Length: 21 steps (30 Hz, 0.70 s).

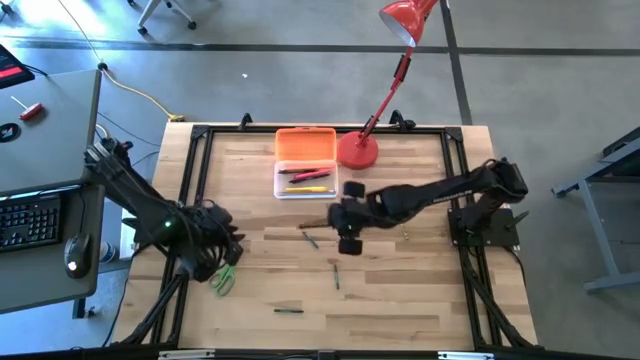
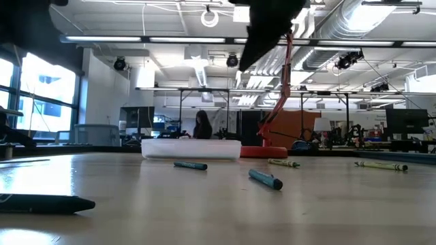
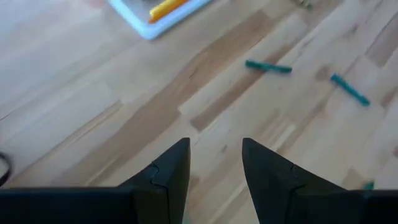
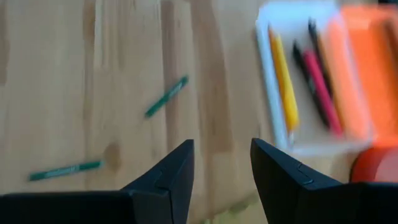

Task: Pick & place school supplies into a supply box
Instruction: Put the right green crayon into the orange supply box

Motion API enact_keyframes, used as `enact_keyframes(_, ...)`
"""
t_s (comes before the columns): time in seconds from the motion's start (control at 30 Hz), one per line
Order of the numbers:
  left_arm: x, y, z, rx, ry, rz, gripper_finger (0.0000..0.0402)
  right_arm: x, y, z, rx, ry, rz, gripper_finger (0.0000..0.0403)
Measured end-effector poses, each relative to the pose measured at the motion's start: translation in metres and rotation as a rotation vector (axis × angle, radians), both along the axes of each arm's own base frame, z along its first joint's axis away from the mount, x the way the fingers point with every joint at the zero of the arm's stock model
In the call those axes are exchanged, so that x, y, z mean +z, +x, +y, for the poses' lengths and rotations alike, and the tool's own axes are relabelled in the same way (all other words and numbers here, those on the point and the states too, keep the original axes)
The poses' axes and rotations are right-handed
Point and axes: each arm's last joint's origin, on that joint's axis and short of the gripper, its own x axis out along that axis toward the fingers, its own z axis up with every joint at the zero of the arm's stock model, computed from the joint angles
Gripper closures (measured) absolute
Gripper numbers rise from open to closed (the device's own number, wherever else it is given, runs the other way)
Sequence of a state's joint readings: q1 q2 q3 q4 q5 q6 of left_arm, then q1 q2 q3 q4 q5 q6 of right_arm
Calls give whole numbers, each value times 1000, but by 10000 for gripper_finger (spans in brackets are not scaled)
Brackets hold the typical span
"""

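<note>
The supply box (image 1: 305, 165) lies open at the table's far middle, its orange lid (image 1: 306, 143) folded back. The clear base (image 4: 311, 81) holds a yellow, a pink and a black pen. Green pens lie loose on the wood (image 1: 310, 238) (image 1: 336, 275) (image 1: 289, 310). Green-handled scissors (image 1: 223, 280) lie by the left arm. My right gripper (image 4: 221, 158) hovers open above the table just near of the box; two green pens (image 4: 166, 96) (image 4: 65, 170) lie ahead of it. My left gripper (image 3: 216, 155) is open over bare wood at the left side, with two green pens (image 3: 268, 66) (image 3: 349, 89) beyond it.
The red lamp's round base (image 1: 358, 150) stands right beside the box, and its stem leans away past the far edge. Black frame rails (image 1: 195, 170) run along the table's sides. Bare wood lies near of the loose pens. A desk with a keyboard (image 1: 30, 220) stands to the left.
</note>
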<state>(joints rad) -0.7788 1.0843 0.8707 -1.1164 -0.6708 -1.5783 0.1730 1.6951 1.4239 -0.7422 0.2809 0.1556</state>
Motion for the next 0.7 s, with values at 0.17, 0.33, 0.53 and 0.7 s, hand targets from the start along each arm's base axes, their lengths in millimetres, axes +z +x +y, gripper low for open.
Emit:
enact_keyframes(0.17, -12, 4, -2, -19, 26, -62, 224, -5, -29, 32, -164, -101, 112, 265)
enact_keyframes(0.33, -12, 9, -7, -123, 68, -88, 224, -6, -63, 70, -328, -253, 76, 265)
enact_keyframes(0.53, -11, 9, -5, -118, 128, -106, 224, -21, -89, 95, -428, -185, -27, 265)
enact_keyframes(0.7, -12, 9, -6, -122, 106, -93, 224, -49, -114, 81, -535, -157, 8, 265)
